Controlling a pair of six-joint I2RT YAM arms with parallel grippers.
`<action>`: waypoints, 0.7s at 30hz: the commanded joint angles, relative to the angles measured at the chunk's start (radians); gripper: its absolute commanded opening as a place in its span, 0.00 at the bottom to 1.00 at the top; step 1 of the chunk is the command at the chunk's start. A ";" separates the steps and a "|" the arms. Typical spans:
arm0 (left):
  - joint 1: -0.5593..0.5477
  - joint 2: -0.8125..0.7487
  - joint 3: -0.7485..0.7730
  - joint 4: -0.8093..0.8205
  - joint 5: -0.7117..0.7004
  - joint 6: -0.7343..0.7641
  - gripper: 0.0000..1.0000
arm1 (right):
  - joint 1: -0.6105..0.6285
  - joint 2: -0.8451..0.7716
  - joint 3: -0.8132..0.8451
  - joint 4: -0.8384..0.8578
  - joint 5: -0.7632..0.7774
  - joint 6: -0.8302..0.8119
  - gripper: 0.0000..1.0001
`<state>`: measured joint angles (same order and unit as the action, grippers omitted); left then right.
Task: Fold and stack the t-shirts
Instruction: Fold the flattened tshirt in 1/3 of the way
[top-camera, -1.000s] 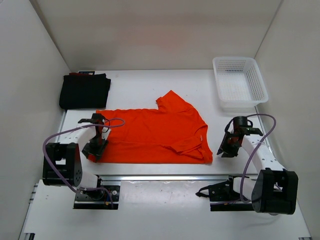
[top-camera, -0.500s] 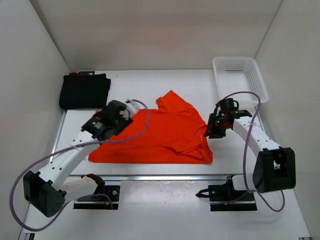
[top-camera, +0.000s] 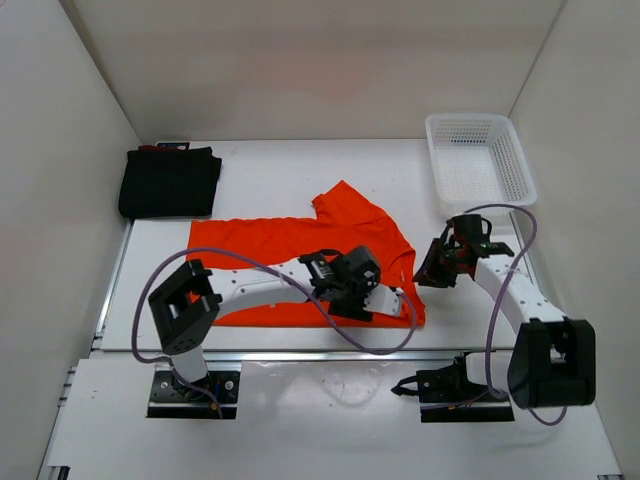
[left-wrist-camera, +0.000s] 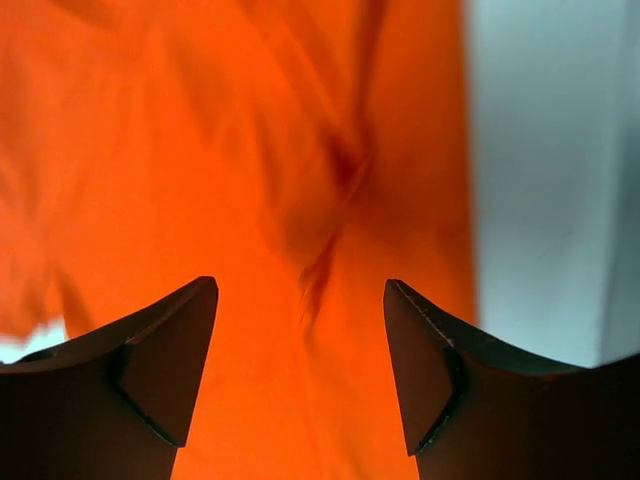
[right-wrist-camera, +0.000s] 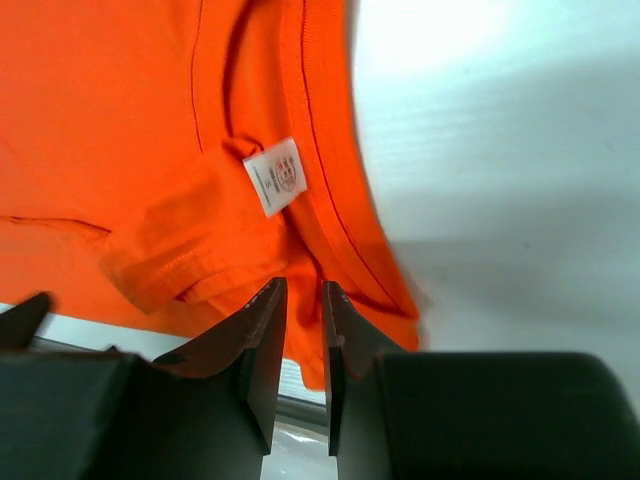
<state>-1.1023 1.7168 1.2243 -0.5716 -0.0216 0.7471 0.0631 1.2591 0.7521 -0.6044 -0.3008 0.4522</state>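
Observation:
The orange t-shirt (top-camera: 270, 245) lies spread flat mid-table, collar to the right. My left arm reaches across it, and the left gripper (top-camera: 390, 300) hovers open over the cloth's right part. Its jaws (left-wrist-camera: 300, 285) stand wide, with only creased orange cloth (left-wrist-camera: 250, 150) beneath. My right gripper (top-camera: 432, 272) sits at the shirt's right edge. In its wrist view the right gripper (right-wrist-camera: 305, 285) shows a thin slit, just past the collar with its white label (right-wrist-camera: 275, 175). A folded black t-shirt (top-camera: 170, 185) lies back left, a dark red sliver (top-camera: 150, 148) behind it.
A white mesh basket (top-camera: 470, 120) stands at the back right, next to the right wall. White walls close in the table on three sides. The table's metal rail (top-camera: 300, 352) runs just in front of the orange shirt.
The left arm swung from the shirt's left hem across to its right part and its jaws widened. The right gripper came in to the shirt's right edge and its jaws narrowed.

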 joint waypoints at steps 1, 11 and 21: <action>-0.028 0.024 0.081 0.029 0.106 0.034 0.77 | -0.019 -0.119 -0.057 -0.011 0.005 0.025 0.18; -0.014 0.155 0.149 -0.079 0.167 0.086 0.70 | -0.135 -0.334 -0.232 -0.006 -0.047 0.054 0.20; -0.004 0.211 0.190 -0.056 0.128 0.066 0.50 | -0.080 -0.270 -0.200 0.009 -0.037 0.054 0.14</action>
<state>-1.1133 1.9430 1.3746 -0.6487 0.1078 0.8143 -0.0341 0.9817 0.5182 -0.6254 -0.3317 0.4976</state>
